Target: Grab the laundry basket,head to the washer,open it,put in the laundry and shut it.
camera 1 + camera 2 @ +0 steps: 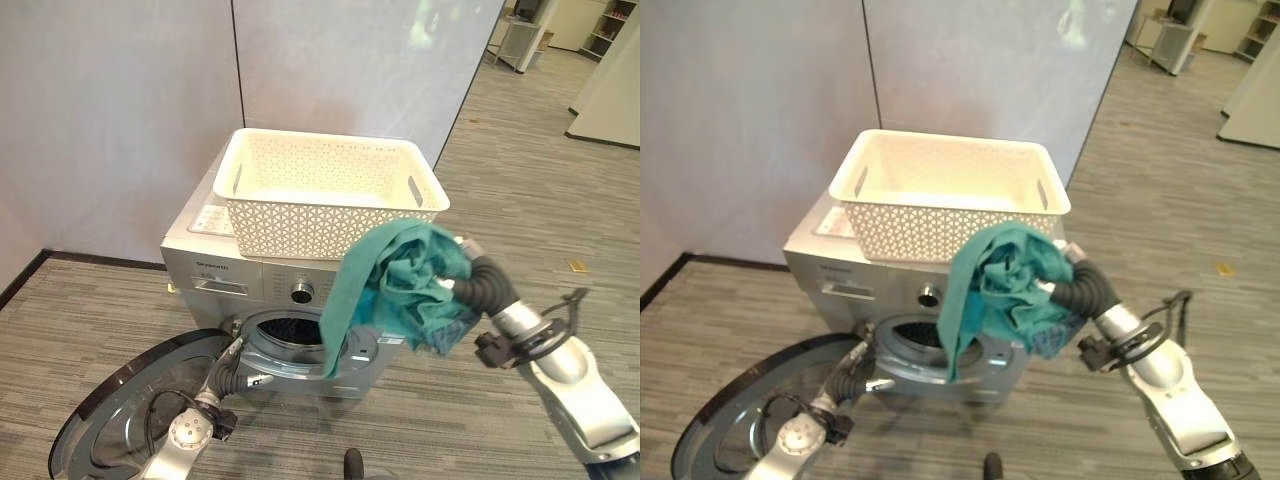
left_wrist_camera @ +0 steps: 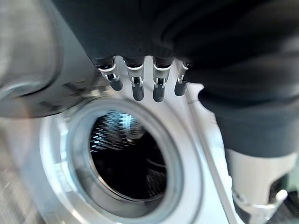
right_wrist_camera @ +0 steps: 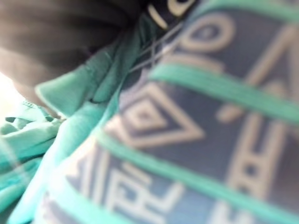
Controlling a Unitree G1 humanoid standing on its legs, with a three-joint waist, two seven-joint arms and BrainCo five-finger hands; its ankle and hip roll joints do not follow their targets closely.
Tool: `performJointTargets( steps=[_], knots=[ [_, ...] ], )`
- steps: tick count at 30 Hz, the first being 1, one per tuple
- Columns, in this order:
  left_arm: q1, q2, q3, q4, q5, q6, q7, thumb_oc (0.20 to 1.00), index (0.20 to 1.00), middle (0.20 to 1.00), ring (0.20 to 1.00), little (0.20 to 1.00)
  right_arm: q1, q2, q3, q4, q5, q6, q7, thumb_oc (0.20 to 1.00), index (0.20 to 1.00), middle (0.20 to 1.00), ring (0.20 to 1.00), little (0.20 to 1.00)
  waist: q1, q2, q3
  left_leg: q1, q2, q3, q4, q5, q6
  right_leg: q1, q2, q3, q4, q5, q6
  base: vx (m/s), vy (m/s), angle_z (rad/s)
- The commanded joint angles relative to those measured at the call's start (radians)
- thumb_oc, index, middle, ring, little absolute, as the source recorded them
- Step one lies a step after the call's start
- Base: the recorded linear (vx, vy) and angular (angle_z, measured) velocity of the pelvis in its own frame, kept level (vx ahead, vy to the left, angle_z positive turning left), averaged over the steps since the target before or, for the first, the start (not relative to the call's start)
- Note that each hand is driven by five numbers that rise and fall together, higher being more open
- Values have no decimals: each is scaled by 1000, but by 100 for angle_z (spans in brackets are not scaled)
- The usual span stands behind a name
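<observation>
The empty white laundry basket (image 1: 300,225) stands on top of the silver washer (image 1: 225,275). The washer's round door (image 1: 120,405) is swung wide open to the left, and the dark drum (image 2: 126,158) is bare inside. My right hand (image 1: 485,282) is shut on a bundle of teal laundry (image 1: 405,285) with a dark patterned piece (image 3: 196,130). It holds the bundle in the air in front of the washer, just right of and above the drum opening (image 1: 290,335), with one end hanging down. My left hand (image 1: 228,372) is low by the opening's left rim, its fingers (image 2: 135,86) straight and empty.
A grey partition wall (image 1: 130,110) runs behind the washer. The open door takes up the floor at the lower left. Striped grey floor (image 1: 520,200) stretches to the right, with shelves (image 1: 610,25) far off at the back.
</observation>
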Motion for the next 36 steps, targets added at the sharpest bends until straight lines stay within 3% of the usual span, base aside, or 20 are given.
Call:
performJointTargets(
  steps=[1, 5, 11, 16, 25, 36],
  knots=[
    [-104, 115, -54, -74, 44, -95, -64, 1000, 1000, 1000, 1000, 1000, -110, -4, -8, -29, 104, -36, 3, 200, 200, 200, 200, 200, 28, 14, 48, -24, 15, -27, 86, -118, 41, 64, -112, -80, 86, -141, 95, 25, -22, 20],
    [-181, 206, -192, -129, 45, -136, -117, 1000, 1000, 1000, 1000, 1000, -156, 3, 69, -18, 157, -45, -1, 200, 200, 200, 200, 200, 34, 26, 55, -18, 19, -39, 75, -110, 31, 82, -116, -100, 87, -149, 93, 24, -30, 18],
    [-251, 206, -291, -122, 52, -149, -128, 1000, 1000, 1000, 1000, 1000, -182, 0, 112, -29, 189, -57, -17, 200, 200, 200, 200, 200, 33, 35, 58, -20, 23, -52, 75, -104, 24, 93, -117, -113, 90, -162, 89, 15, -22, 7],
    [-312, 143, -324, -113, 59, -134, -101, 1000, 1000, 1000, 1000, 1000, -184, 36, 120, -32, 184, -64, -48, 200, 200, 200, 200, 200, 29, 41, 62, -26, 26, -63, 78, -100, 18, 106, -114, -130, 91, -172, 81, 5, -25, 19],
    [-477, -64, -341, -17, 140, -91, 10, 1000, 1000, 1000, 1000, 1000, -176, 113, 111, -23, 145, -57, -115, 200, 200, 200, 200, 200, 12, 41, 54, -35, 31, -69, 58, -86, 15, 108, -109, -147, 79, -174, 71, -9, -23, 8],
    [-536, -92, -341, 10, 179, -93, 60, 1000, 1000, 1000, 1000, 1000, -175, 112, 91, -26, 150, -63, -132, 200, 200, 200, 200, 200, 5, 40, 58, -27, 36, -64, 47, -83, 13, 104, -105, -147, 87, -181, 71, -4, -6, 3]
  ],
)
